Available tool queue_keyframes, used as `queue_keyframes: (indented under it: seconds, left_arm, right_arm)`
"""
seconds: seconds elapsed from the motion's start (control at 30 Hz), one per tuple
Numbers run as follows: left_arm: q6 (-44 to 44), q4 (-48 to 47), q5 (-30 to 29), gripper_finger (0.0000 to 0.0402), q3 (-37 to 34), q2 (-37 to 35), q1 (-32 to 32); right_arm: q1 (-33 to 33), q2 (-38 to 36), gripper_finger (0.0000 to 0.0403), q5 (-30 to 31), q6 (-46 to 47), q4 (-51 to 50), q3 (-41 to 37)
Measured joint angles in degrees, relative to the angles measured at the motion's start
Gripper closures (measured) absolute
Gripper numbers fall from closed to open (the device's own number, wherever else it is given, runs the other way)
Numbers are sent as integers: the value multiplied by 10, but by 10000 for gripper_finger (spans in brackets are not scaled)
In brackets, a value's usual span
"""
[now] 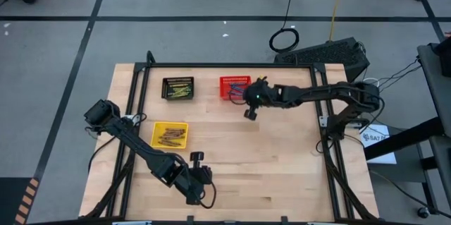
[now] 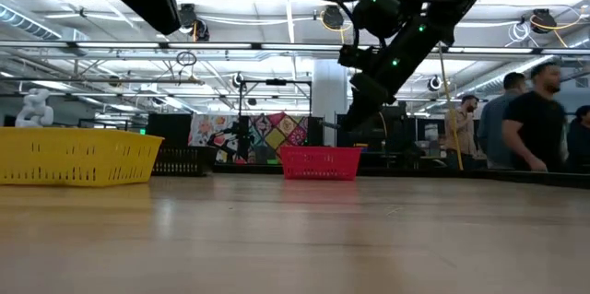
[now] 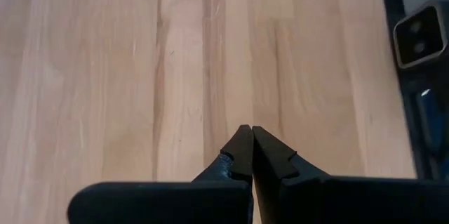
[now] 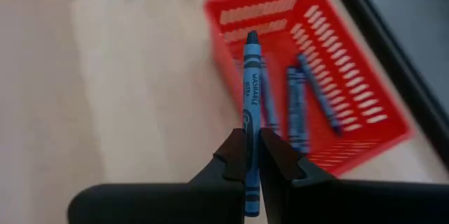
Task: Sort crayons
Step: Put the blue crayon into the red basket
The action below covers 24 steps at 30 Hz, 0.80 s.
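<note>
Right tool (image 4: pixel 252 155): pressed together on one blue crayon (image 4: pixel 251 104); the crayon sticks out forward from between the fingers, its dark tip over the near wall of the red basket (image 4: pixel 365 76). In the high view this tool (image 1: pixel 249 113) hangs just beside the red basket (image 1: pixel 227 82), above the counter (image 1: pixel 282 161).
Left tool (image 3: pixel 251 152): pressed together, holding nothing, over bare wood at the near edge of the counter; in the high view it is at (image 1: pixel 196 156).
Red basket: several blue crayons (image 4: pixel 303 104) lie on its floor, side by side.
Yellow basket (image 1: pixel 157 129): brown-orange crayons (image 1: pixel 170 136) inside; it stands near the left arm.
Black basket (image 1: pixel 166 84): yellow-green crayons (image 1: pixel 180 92) inside; it stands at the far side of the counter, left of the red basket, apart from it.
In the way: nothing lies between the held crayon and the red basket.
Background: people (image 2: pixel 530 119) stand in the room beyond the counter in the low view.
</note>
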Motion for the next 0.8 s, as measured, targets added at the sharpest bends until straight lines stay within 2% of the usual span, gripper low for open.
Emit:
queue_keyframes:
  seconds: [0.2,0.43,0.8]
  left_arm:
    - [-27,2,0,401,0,0,0]
    - [-27,6,1,401,0,0,1]
    - [-27,15,2,401,0,0,1]
  right_arm:
    - [-60,0,403,-62,-43,34,0]
    - [-117,6,403,-144,-38,67,13]
    - [-123,53,397,-164,-26,89,16]
